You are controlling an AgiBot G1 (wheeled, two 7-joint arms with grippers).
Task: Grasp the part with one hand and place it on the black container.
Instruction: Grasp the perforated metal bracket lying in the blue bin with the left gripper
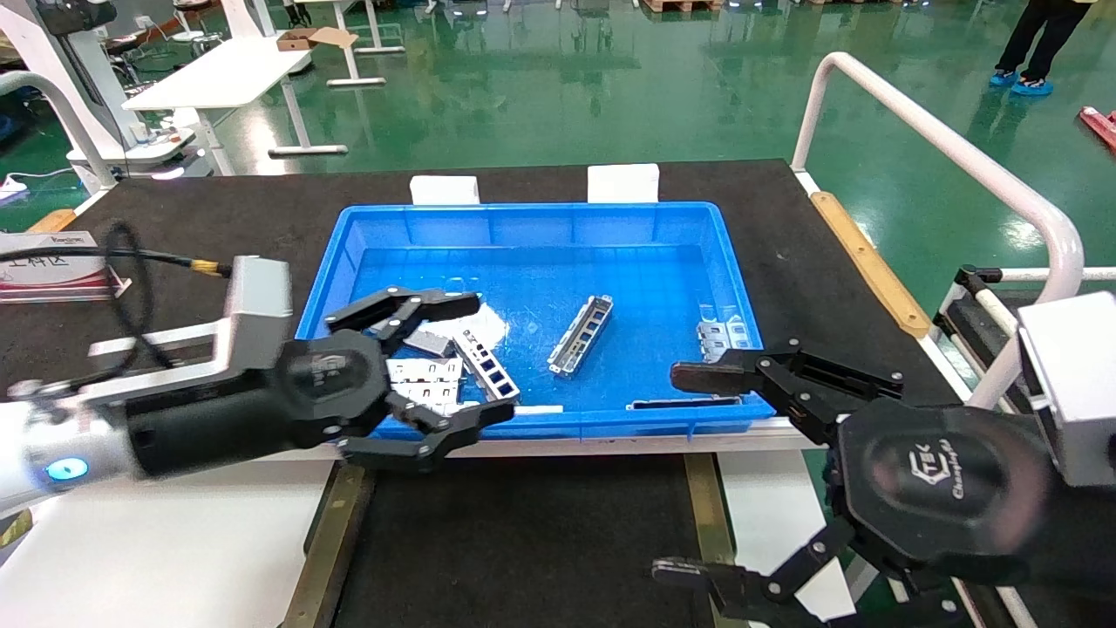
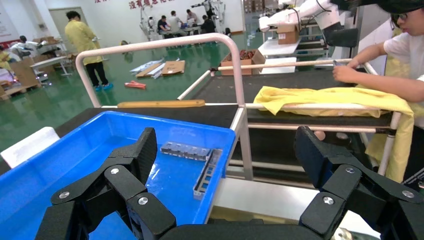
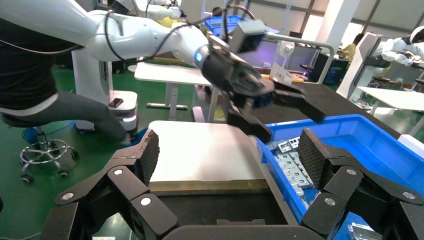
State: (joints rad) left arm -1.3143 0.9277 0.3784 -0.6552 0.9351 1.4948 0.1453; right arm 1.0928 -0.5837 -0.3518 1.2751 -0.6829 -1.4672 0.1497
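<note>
A narrow silver channel part with a row of cut-outs lies loose in the middle of the blue bin. A second one lies near the left gripper, and a third lies along the bin's front wall. My left gripper is open and empty above the bin's front left corner; in its wrist view nothing is between the jaws. My right gripper is open and empty at the bin's front right corner, over the edge of the black container, whose brass strip shows in the right wrist view.
Wider flat silver plates are piled in the bin's front left. White surfaces flank the black panel. A white rail and a wooden strip run along the right. A person leans over a neighbouring table.
</note>
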